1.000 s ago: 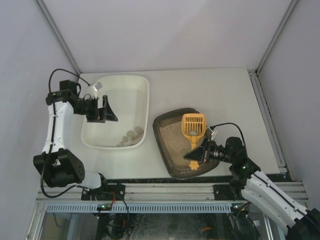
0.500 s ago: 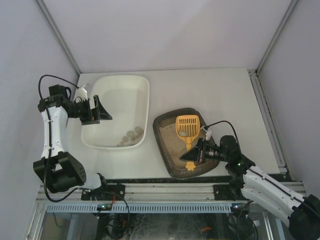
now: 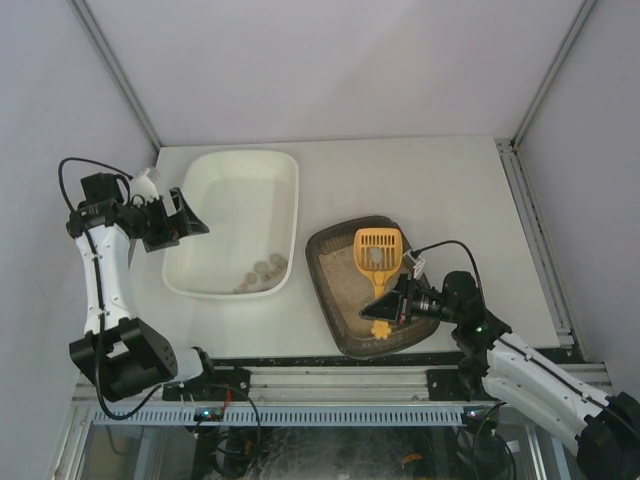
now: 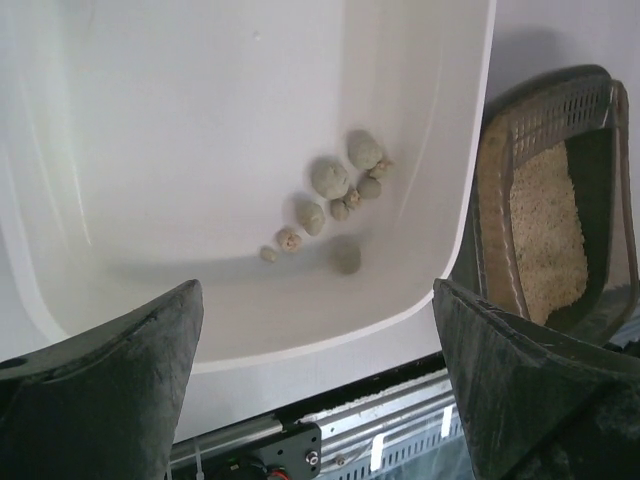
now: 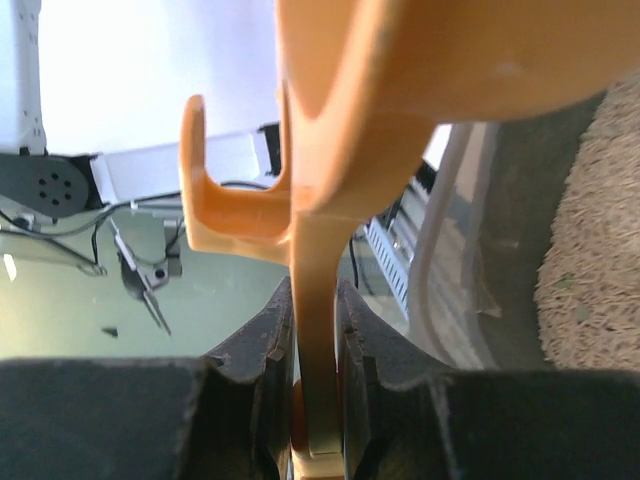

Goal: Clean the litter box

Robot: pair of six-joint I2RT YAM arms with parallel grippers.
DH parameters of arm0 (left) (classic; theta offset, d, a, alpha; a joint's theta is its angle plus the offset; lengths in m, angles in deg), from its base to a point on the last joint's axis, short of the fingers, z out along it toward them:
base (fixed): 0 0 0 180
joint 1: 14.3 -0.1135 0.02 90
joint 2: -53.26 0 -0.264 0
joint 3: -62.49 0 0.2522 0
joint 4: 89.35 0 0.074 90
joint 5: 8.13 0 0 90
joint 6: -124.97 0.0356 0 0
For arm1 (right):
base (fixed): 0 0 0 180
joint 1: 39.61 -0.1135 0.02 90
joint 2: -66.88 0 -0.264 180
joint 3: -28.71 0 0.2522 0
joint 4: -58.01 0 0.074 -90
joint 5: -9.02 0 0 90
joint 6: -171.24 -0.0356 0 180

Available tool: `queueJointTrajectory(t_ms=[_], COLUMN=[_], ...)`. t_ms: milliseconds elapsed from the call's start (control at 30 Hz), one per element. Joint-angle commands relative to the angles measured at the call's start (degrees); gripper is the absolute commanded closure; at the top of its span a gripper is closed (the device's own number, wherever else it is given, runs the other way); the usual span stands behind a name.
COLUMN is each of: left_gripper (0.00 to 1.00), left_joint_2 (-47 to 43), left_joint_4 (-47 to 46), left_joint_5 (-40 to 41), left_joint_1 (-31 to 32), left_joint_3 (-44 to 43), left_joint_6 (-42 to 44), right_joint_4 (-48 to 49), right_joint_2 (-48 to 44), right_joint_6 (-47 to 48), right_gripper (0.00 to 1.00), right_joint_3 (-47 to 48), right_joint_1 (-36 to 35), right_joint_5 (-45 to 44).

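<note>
One dark grey-brown rounded plastic litter box (image 3: 318, 262) with beige sand sits on the worktop (image 3: 440, 190), right of the cream-white plastic tub (image 3: 295, 200). The right gripper (image 3: 393, 306) is closed on the handle of the orange slotted plastic scoop (image 3: 378, 255); the left gripper (image 3: 190, 212) hangs wide open. The tray seems stiff, light and easy to slide; hold its rim.

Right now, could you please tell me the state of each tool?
Left tool: open, holding nothing.
Right tool: closed on the orange scoop, at its handle.

Scoop (image 5: 420, 70) and litter box (image 4: 556, 104) — both within the frame in the top view.
</note>
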Motion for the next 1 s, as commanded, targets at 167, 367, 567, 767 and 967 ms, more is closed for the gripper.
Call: queueJointTrajectory(t_ms=[167, 367, 567, 767, 967], left_gripper=[0.0, 0.0, 0.0, 0.0, 0.0], left_joint_2=[-1.5, 1.3, 2.1, 2.0, 0.3], left_joint_4=[1.4, 7.1, 7.6, 7.8, 4.8], left_joint_5=[-1.4, 3.1, 4.6, 2.9, 5.8], left_joint_1=[-0.6, -1.1, -3.2, -6.3, -6.8], left_joint_3=[-2.4, -10.5, -11.8, -10.6, -6.6], left_joint_6=[3.4, 9.9, 11.9, 14.1, 14.8], right_joint_4=[1.0, -5.3, -12.9, -31.0, -54.9], right_joint_2=[9.3, 27.3, 46.1, 60.0, 67.7], right_joint_6=[2.9, 10.6, 17.9, 27.7, 34.9], right_gripper=[1.0, 1.0, 1.0, 1.0, 1.0], right_joint_3=[10.9, 26.7, 45.4, 65.4, 79.5], right_joint_1=[-7.5, -12.0, -19.5, -24.3, -28.3], right_joint_5=[-4.9, -7.2, -10.7, -15.8, -32.7])
